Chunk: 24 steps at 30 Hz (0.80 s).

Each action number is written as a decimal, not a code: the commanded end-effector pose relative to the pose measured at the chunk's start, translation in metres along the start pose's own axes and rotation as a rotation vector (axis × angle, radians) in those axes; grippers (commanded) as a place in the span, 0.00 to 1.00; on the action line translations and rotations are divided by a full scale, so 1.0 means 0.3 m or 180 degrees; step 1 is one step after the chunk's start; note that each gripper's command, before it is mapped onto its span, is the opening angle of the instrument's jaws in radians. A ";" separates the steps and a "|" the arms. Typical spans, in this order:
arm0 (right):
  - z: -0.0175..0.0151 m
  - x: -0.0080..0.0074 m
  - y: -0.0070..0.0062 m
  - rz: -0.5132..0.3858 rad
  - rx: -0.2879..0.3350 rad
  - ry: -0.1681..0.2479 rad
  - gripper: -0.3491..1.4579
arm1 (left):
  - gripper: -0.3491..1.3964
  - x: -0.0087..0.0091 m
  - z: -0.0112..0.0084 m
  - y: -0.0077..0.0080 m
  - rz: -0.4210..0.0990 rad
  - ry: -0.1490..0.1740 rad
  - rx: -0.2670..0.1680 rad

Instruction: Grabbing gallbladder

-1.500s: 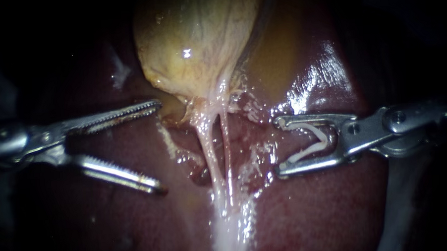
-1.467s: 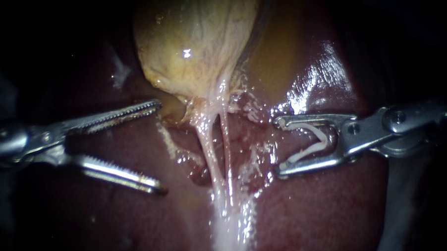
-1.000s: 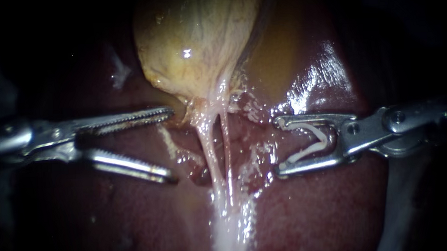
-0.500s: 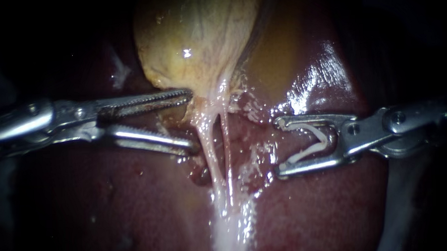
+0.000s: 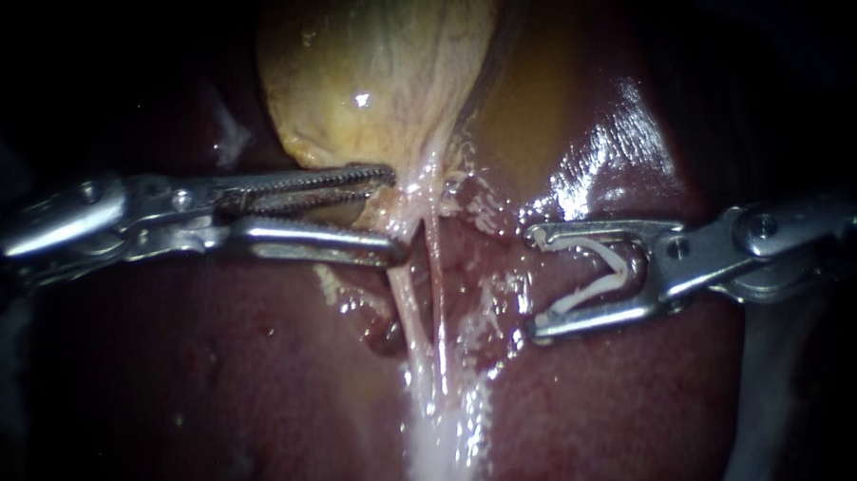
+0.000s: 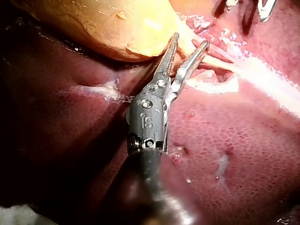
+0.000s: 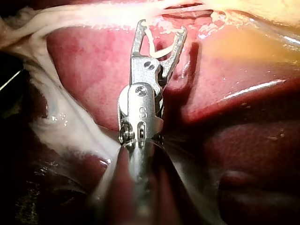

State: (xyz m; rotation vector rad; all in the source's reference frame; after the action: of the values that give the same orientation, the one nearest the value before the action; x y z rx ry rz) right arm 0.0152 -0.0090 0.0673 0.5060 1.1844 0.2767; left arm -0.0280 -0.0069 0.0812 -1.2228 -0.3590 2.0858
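Though left instrument jaws ajar astride neck, gallbladder vertical, taper downward; right instrument jaws round clip.

The left instrument is bright polished metal, and its jaws are rough with fine teeth along their inner faces. The right instrument is the same smooth, glinting metal. The clip set in it looks white, matt and plastic-like. The gallbladder has a moist, faintly wrinkled, veined skin. The liver is smooth, wet and glossy, with a fine mottled grain. The tubes are pale, slick and shiny.
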 end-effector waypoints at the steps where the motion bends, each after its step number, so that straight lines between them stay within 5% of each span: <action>1: 0.000 0.0000 0.0000 0.0000 0.0000 0.0000 0.47 | 0.25 -0.0007 0.0002 0.0001 0.0006 -0.0013 0.0004; 11: 0.000 0.0001 -0.0001 0.0000 0.0001 0.0000 0.47 | 0.15 -0.0027 -0.0011 -0.0003 -0.0015 -0.0088 0.0012; 15: 0.000 0.0001 -0.0001 0.0000 0.0000 0.0000 0.47 | 0.01 -0.0030 -0.0026 -0.0004 -0.0030 -0.0127 0.0012; 24: 0.000 0.0001 -0.0001 0.0019 0.0000 0.0000 0.47 | 0.00 -0.0010 -0.0054 0.0032 -0.0150 -0.0178 -0.0038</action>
State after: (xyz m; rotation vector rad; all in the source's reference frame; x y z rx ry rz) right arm 0.0152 -0.0090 0.0672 0.5090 1.1829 0.2808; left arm -0.0269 -0.0080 0.0799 -1.1527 -0.4211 2.0833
